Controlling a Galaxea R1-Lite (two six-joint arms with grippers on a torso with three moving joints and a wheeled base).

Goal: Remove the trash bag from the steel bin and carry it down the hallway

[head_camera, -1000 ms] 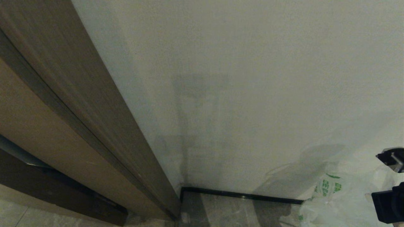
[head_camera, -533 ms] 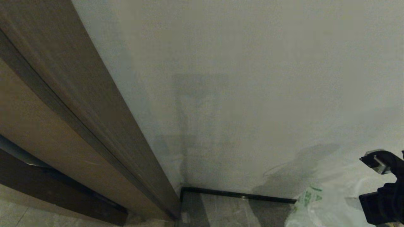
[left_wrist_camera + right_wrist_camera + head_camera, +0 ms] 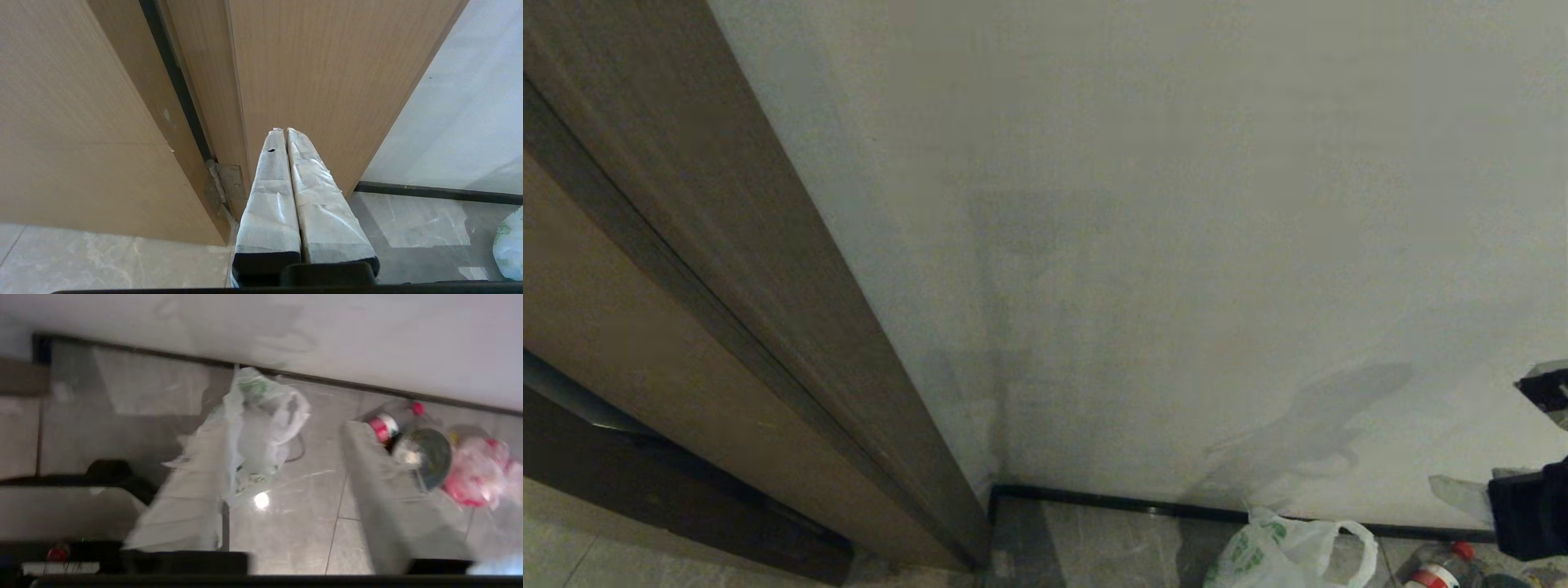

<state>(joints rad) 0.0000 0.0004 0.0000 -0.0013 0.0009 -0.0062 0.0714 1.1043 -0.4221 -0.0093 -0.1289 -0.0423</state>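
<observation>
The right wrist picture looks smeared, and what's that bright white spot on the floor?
Right wrist view: motion blur smears the gripper fingers and trash bag; the spot is a light's glare on the glossy tile. Head view: dim, with the right arm's soft shadow on the wall. Left wrist view: sharp and evenly lit.

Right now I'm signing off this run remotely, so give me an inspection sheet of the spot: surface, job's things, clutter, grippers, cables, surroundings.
Surface: glossy grey tiled floor.
Job's things: trash bag lies on the floor by the baseboard, held by nothing; steel bin not seen.
Clutter: red-capped bottle, round tin, pink bundle beside the bag.
Grippers: right gripper open above the bag; left gripper shut, empty, near the door.
Cables: nothing seen.
Surroundings: white wall, brown door frame.
</observation>
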